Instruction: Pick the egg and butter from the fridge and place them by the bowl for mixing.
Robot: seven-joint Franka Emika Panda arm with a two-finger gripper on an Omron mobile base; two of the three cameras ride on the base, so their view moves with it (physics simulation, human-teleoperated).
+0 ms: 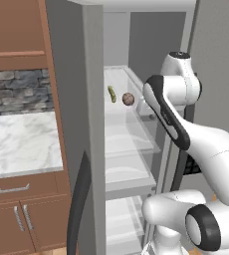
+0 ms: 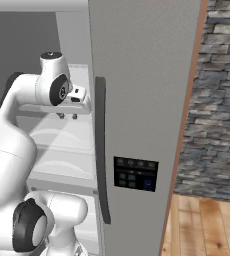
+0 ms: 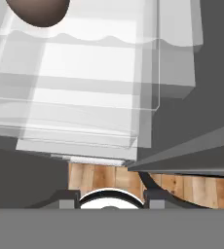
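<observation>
- Since the egg (image 1: 128,99) sits on a pale upper shelf (image 1: 121,129) of the open fridge (image 1: 92,119), just beside the butter (image 1: 111,93), it is where I start; in the hand view it shows at about eleven o'clock, cut by the top edge.
- From the left base view the butter lies at roughly ten o'clock from the egg, apart from it but near.
- My gripper (image 2: 67,116) hangs just in front of the shelves, above the floor, with two short fingertips pointing down; they stand apart and hold nothing.
- What could go wrong, as I judge it: the egg is round and the shelf is smooth, so a glancing touch from one fingertip could roll it toward the butter or the shelf's raised lip.
- Closing off-centre could squirt it out, and a drop would land on the lower shelves or the floor.
- My forearm sits close to the shelf edge and the door (image 2: 137,100), so a wide swing may knock either.
- Shelves are translucent, stacked, with wavy front lips.
- Beyond, at nine o'clock in the left base view, lie a marble counter (image 1: 22,142), brown cupboards (image 1: 17,35) and a stone wall (image 2: 217,100); wooden floor (image 2: 202,225) lies below.
</observation>
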